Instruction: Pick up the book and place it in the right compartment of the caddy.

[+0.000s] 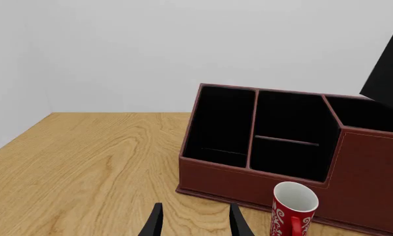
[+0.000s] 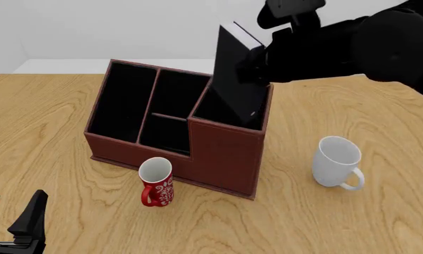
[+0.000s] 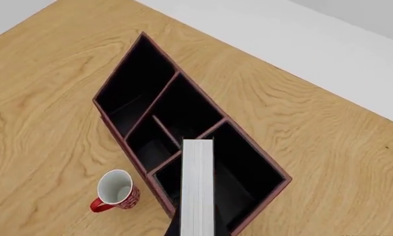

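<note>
Book (image 2: 236, 79): the black hardcover stands tilted in the upper middle of the front view, its lower end dipped into the right compartment (image 2: 229, 108) of the caddy (image 2: 222, 153), its top leaning toward the upper left of the frame and rising well above the caddy's walls. In the right wrist view the white page edges (image 3: 197, 187) run down the lower centre of the frame, over that compartment's black floor (image 3: 245, 182). The right gripper (image 2: 262, 59) is clenched on the book near its upper right edge, the dark arm (image 2: 367, 45) stretching off to the upper right of the front view.

The caddy sits mid-table, reddish-brown outside and black inside, with a long narrow slot (image 2: 119, 103) on its left and two small slots (image 2: 170, 114) between that and the right compartment. A red mug (image 2: 155, 182) with a white pattern stands just in front of the caddy, left of the tall front wall. A white mug (image 2: 336, 162) stands well apart, right of centre. All rest on the wooden table (image 2: 48, 137).

The left gripper (image 2: 14, 219) hangs at the lower left corner of the front view, fingers spread and holding nothing.
</note>
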You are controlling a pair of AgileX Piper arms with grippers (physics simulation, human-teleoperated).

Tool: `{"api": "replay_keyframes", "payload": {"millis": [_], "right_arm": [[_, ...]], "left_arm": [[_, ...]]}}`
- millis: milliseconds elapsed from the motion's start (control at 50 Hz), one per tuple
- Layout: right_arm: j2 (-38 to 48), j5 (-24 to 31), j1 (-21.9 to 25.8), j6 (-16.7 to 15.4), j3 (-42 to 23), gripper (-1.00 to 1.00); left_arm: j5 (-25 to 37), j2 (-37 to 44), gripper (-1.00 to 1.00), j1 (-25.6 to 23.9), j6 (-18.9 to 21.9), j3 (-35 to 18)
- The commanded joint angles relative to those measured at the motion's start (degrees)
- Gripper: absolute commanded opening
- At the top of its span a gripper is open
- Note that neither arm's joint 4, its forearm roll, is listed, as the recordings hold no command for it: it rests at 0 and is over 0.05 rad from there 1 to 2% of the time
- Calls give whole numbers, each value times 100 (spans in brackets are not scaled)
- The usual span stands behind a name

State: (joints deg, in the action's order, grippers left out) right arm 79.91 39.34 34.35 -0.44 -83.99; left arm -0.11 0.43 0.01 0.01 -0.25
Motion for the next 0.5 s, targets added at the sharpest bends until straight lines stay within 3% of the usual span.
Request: {"api": "replay_keyframes", "payload": {"millis": [20, 500], "right_arm": [[115, -194, -171, 98, -1, -100], [527, -586, -422, 85, 113, -100]], "left_arm": [[0, 0, 100, 0, -2, 0], [-5, -10, 100, 9, 2, 14]]}}
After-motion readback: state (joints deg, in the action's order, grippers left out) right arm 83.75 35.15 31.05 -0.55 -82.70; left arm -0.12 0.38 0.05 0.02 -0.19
